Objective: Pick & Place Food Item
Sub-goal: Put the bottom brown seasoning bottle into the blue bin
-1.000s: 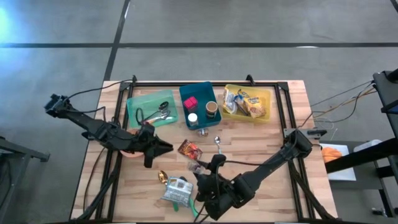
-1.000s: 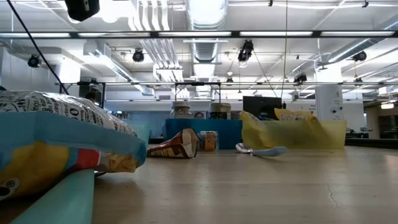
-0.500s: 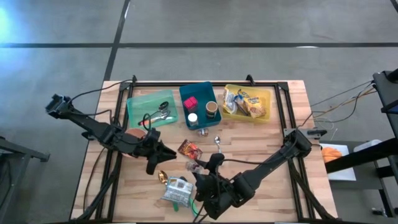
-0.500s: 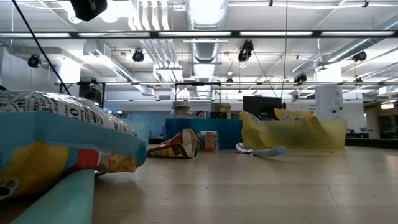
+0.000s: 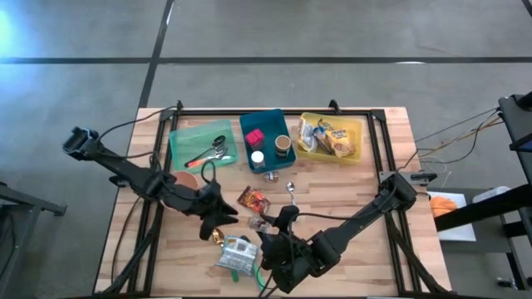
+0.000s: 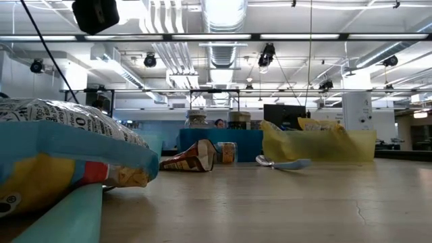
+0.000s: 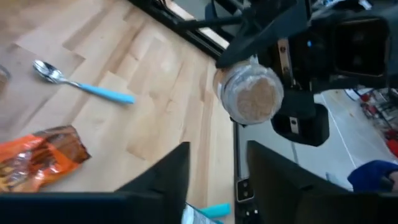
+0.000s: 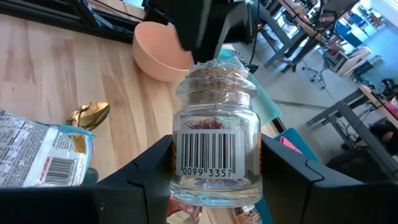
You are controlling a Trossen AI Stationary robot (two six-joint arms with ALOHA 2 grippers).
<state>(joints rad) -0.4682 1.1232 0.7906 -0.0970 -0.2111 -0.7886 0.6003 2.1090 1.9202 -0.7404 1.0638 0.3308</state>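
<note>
A glass jar [image 8: 216, 152] with a cork stopper [image 7: 251, 99] and a barcode label is up off the table near its middle, with my right gripper [image 5: 269, 223] shut on it. It lies tipped over, the cork facing my left gripper [image 5: 218, 218]. My left gripper stands open a short way to the jar's left and touches nothing; its fingers [image 7: 169, 177] show a clear gap. An orange-brown snack packet [image 5: 253, 199] lies flat on the wood just beyond the jar. My right gripper pinches the jar's glass body [image 8: 180, 168] between its two fingers [image 8: 152, 171], one on each side of the label. The fingers come from the table's right and near side, slanting slightly down. The jar is lifted clear and tipped, cork end away from the wrist.
A pink bowl [image 5: 184, 178] sits behind my left gripper. A gold spoon and a white and teal bag [image 5: 237, 253] lie near the front edge, and a blue-handled spoon [image 5: 291, 191] lies mid-table. Green [image 5: 189, 158], blue [image 5: 268, 163] and yellow [image 5: 362, 141] bins line the far side.
My left gripper has gone toward the table's near edge and right, closing in on the jar, and has sunk a little. My right gripper has kept the jar where it was.
</note>
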